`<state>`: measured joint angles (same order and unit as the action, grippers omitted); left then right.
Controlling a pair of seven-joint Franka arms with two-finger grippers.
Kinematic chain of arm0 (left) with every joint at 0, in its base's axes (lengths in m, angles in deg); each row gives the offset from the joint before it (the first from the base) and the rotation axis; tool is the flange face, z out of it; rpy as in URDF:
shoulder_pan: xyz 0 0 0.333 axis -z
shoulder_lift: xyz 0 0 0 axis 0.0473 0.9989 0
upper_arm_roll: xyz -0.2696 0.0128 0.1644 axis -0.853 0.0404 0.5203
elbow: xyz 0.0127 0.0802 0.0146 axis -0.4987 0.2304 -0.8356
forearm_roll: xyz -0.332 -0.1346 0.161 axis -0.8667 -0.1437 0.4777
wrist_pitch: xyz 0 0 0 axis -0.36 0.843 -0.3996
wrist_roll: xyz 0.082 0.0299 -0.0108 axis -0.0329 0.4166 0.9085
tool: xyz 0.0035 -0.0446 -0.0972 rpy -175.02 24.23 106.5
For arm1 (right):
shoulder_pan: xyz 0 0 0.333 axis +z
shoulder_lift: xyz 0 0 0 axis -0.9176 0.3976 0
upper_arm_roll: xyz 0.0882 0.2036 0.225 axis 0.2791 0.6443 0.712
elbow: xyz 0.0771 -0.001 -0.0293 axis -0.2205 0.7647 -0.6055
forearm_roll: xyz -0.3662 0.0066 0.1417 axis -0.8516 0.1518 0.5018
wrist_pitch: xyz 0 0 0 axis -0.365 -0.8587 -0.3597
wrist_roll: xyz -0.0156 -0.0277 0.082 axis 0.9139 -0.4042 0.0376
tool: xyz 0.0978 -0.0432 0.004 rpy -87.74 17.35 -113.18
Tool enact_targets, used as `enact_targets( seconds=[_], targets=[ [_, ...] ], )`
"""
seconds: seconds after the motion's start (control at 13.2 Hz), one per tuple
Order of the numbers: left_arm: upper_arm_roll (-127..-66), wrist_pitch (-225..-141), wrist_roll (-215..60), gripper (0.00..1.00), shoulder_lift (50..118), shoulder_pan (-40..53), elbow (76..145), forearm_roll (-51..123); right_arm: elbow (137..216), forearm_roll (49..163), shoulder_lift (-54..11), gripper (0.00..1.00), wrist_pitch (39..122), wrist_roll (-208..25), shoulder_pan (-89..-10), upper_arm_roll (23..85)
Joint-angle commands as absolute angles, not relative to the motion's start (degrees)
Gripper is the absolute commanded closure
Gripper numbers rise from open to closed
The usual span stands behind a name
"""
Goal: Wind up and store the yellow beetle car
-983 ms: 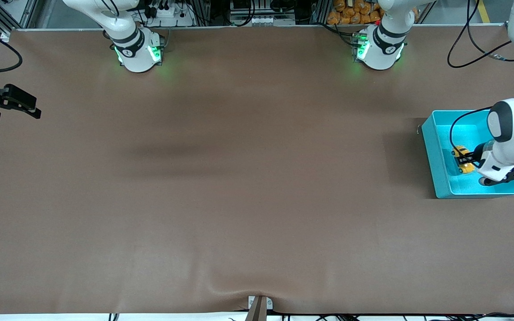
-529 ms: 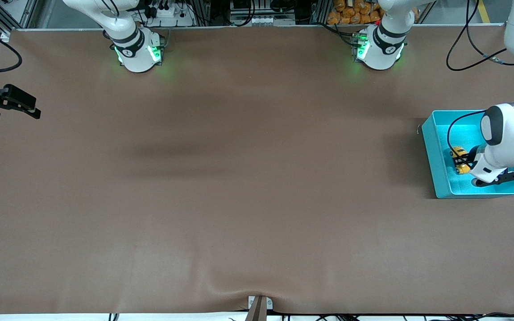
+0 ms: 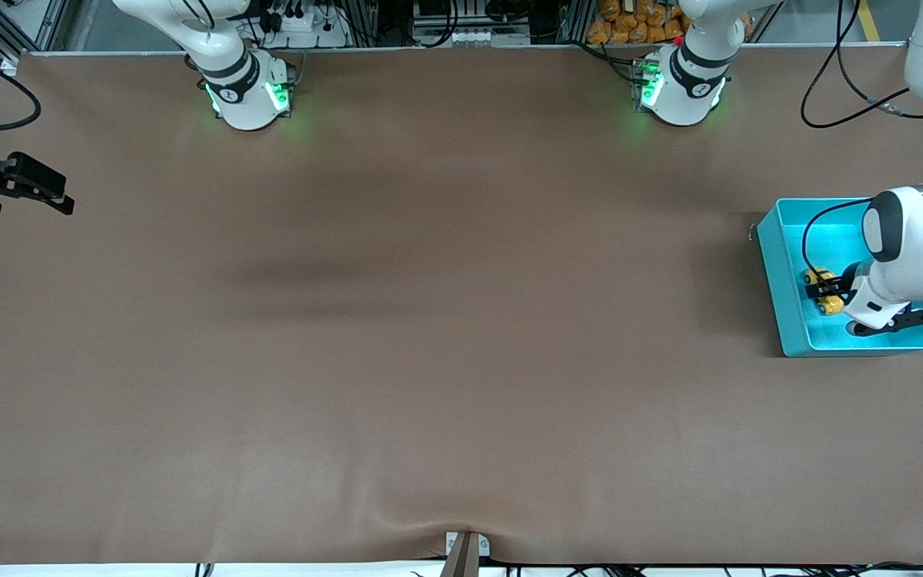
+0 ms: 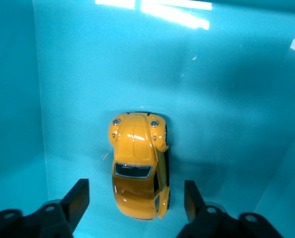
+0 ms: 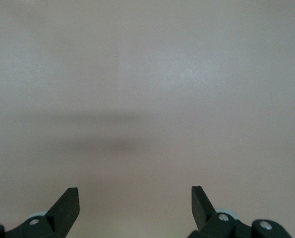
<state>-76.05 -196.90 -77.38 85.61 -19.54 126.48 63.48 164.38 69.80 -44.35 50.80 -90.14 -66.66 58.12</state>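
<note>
The yellow beetle car [image 3: 824, 290] lies on the floor of the turquoise bin [image 3: 778, 276] at the left arm's end of the table. My left gripper [image 3: 824, 292] is down inside the bin and open. In the left wrist view the car [image 4: 137, 163] sits between the two fingers, with a gap on each side, and my left gripper [image 4: 136, 194] does not touch it. My right gripper [image 3: 45, 192] waits open and empty over the table's edge at the right arm's end. It holds nothing in the right wrist view [image 5: 135, 196].
The brown table mat [image 3: 429, 320] is bare across the middle. The bin's walls [image 4: 13, 99] stand close around my left gripper. A black cable [image 3: 818, 224] loops from the left arm over the bin.
The left arm has sunk lower into the bin, and the car has shifted slightly toward the bin's wall nearest the table's middle. The right arm has not moved.
</note>
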Motion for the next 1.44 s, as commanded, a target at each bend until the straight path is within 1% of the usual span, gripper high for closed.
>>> enact_targets(
  seconds=[0.0, 0.23, 0.38, 0.45, 0.53, 0.68, 0.76, 0.83, 0.91, 1.13, 1.36],
  targets=[
    [-76.41, -197.39, -76.44, 0.0, 84.14, -20.03, 126.19, 65.08, 165.43, 69.09, -45.3, 0.0, 51.2, -89.26, -65.7, 57.65],
    [-76.67, -195.03, -76.7, 0.0, 78.27, -18.63, 125.75, 64.82, 165.43, 69.09, -45.21, 0.0, 51.2, -89.26, -65.7, 57.65],
    [-77.11, -187.24, -76.96, 0.0, 72.21, -16.35, 124.44, 64.2, 165.43, 69.09, -45.13, 0.0, 51.29, -89.26, -65.7, 57.65],
    [-77.55, -181.71, -77.05, 0.0, 70.1, -14.94, 122.08, 63.42, 165.43, 69.09, -45.13, 0.0, 51.38, -89.26, -65.7, 57.65],
    [-78.69, -175.39, -77.31, 0.0, 68.94, -13.71, 117.88, 61.58, 165.43, 69.09, -45.13, 0.0, 51.38, -89.26, -65.7, 57.65],
    [-82.02, -162.91, -77.31, 0.0, 68.84, -13.26, 107.35, 56.32, 165.43, 69.09, -45.21, 0.0, 51.29, -89.26, -65.78, 57.65],
    [-83.17, -159.46, -77.49, 0.0, 68.67, -13.26, 103.72, 54.2, 165.43, 69.09, -45.21, 0.0, 51.2, -89.34, -65.78, 57.65],
    [-84.57, -157.94, -77.49, 0.0, 67.71, -12.74, 101.34, 52.7, 165.43, 69.09, -45.21, 0.0, 51.29, -89.35, -65.78, 57.65],
    [-85.11, -157.84, -77.58, 0.0, 66.22, -12.04, 100.79, 51.82, 165.43, 69.09, -45.21, 0.0, 51.29, -89.35, -65.78, 57.65],
    [-85.11, -157.84, -76.87, 0.0, 61.74, -8.09, 100.7, 49.27, 165.43, 69.09, -45.13, 0.0, 51.29, -89.35, -65.78, 57.65],
    [-85.2, -157.05, -76.7, 0.0, 59.62, -5.35, 100.61, 46.18, 165.43, 69.09, -45.13, 0.0, 51.29, -89.35, -65.78, 57.65]
  ],
)
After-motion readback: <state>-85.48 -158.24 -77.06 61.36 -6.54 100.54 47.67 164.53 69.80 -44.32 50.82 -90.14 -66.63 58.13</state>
